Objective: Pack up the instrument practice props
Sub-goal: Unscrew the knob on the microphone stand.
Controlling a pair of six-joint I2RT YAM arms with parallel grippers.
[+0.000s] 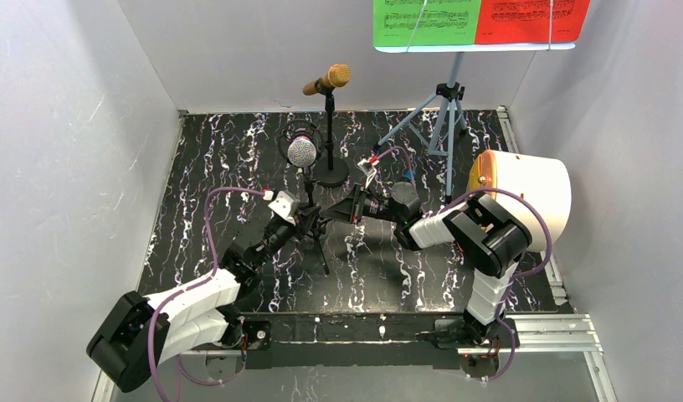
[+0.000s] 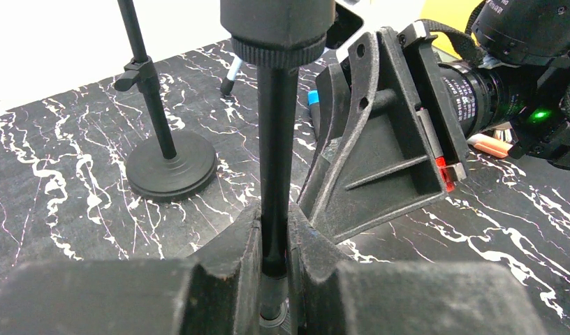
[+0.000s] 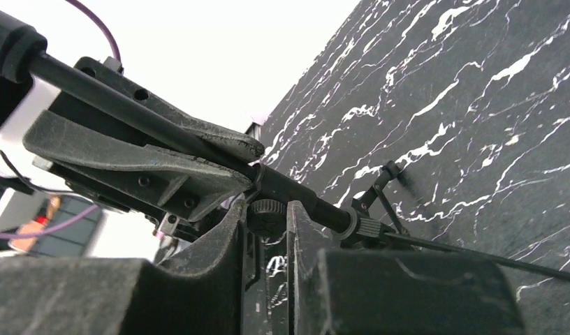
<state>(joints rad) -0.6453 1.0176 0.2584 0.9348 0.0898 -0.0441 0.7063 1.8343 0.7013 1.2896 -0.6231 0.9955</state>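
Both arms reach inward, left pincer (image 2: pixel 274 230) clamped tight, right pincer (image 3: pixel 267 209) just beside it, jaws narrowly apart.

Bright, even light; wrist views blurred up close

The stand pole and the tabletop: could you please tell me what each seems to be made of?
The stand pole looks like a matte black metal tube: thin, straight, smooth, dull. The tabletop looks like a black marble-pattern print or laminate with a slight sheen, given its white veins and soft reflections; real stone is possible.
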